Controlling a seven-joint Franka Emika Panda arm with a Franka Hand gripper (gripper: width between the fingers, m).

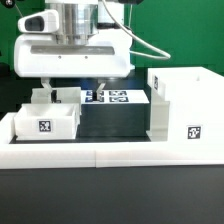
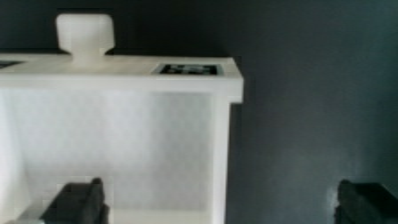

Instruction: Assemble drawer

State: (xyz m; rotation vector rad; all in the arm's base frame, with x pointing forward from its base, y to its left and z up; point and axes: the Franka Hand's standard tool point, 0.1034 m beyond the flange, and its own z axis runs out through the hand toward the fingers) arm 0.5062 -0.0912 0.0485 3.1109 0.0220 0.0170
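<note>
The drawer's tall white case (image 1: 185,100) stands at the exterior view's right with a tag on its front. Two white open-top trays sit at the left: one in front (image 1: 45,122) with a tag, one behind it (image 1: 57,98). My gripper (image 1: 75,88) hangs low over the rear tray. In the wrist view a tray (image 2: 116,130) shows its knob (image 2: 84,40) and a tag (image 2: 191,70). My gripper (image 2: 222,203) is open wide and holds nothing. One fingertip (image 2: 75,200) is over the tray's inside, the other (image 2: 370,200) over the black table, so they straddle the tray's side wall.
The marker board (image 1: 112,97) lies flat on the black table between the trays and the case. A low white wall (image 1: 110,152) edges the table's front and runs along the left side.
</note>
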